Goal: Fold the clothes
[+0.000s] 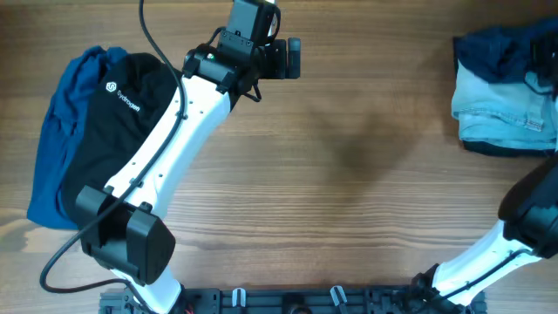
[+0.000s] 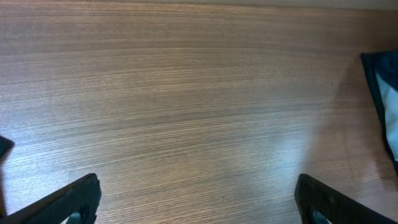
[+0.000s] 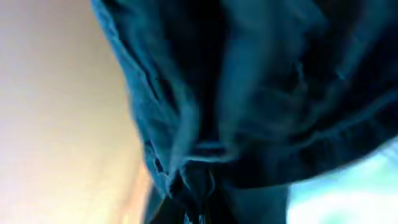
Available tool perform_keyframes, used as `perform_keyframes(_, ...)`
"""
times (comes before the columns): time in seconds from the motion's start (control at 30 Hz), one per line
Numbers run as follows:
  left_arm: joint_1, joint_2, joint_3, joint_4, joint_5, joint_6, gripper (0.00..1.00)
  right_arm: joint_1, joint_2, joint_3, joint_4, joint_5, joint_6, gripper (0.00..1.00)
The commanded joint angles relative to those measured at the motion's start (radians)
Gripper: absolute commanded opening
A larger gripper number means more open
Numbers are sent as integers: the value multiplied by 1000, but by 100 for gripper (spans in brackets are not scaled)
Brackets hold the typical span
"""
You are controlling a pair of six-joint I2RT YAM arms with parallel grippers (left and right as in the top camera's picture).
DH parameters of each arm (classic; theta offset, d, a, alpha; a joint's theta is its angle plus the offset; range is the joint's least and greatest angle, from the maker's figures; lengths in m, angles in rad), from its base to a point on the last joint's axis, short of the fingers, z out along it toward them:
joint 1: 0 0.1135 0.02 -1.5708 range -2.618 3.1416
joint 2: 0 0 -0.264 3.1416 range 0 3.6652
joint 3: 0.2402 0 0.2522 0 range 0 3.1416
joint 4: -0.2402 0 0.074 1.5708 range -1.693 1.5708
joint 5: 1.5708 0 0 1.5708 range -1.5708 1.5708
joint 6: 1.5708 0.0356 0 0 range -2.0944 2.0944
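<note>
The dark navy shorts (image 1: 497,45) lie bunched at the far right, on top of pale denim (image 1: 501,109). In the right wrist view the navy fabric (image 3: 249,93) fills the frame, and a fold of it is pinched in my right gripper (image 3: 208,208), which is shut on it. A black top (image 1: 131,113) with a small white logo lies on a royal-blue garment (image 1: 57,131) at the far left. My left gripper (image 1: 292,57) hovers over bare wood at the back centre. Its jaws (image 2: 199,205) stand wide open with nothing between them.
The wooden table (image 1: 349,174) runs between the two piles. My left arm (image 1: 174,148) crosses over the black top. The right arm (image 1: 514,235) rises at the right edge and leaves the overhead view. A mounting rail (image 1: 288,301) lines the front edge.
</note>
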Motion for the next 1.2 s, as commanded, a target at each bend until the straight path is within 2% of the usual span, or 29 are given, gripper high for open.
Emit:
perform_keyframes(0.0, 9, 11, 0, -3, -2, 21, 100, -52, -42, 11, -84, -29, -48, 4)
perform_keyframes(0.33, 9, 11, 0, -2, -2, 20, 100, -144, -101, 10, -400, -5, -163, 4)
perform_keyframes(0.63, 9, 11, 0, -3, -2, 21, 100, -163, -101, 10, -500, 98, -183, 6)
perform_keyframes(0.67, 9, 11, 0, -3, -2, 20, 100, -163, -101, 10, -497, 105, -182, 24)
perform_keyframes(0.73, 9, 11, 0, -3, -2, 21, 100, -163, -101, 10, -492, 105, -182, 76)
perform_keyframes(0.77, 9, 11, 0, -3, -2, 21, 100, -163, -101, 10, -492, 105, -183, 93)
perform_keyframes(0.83, 9, 11, 0, -3, -2, 21, 100, -163, -101, 10, -494, 99, -203, 98)
perform_keyframes(0.97, 9, 11, 0, -7, -2, 21, 100, -165, -119, 11, -516, 49, -278, 98)
perform_keyframes(1.17, 9, 11, 0, -13, -2, 21, 100, -163, -223, 11, -409, -231, -528, 96)
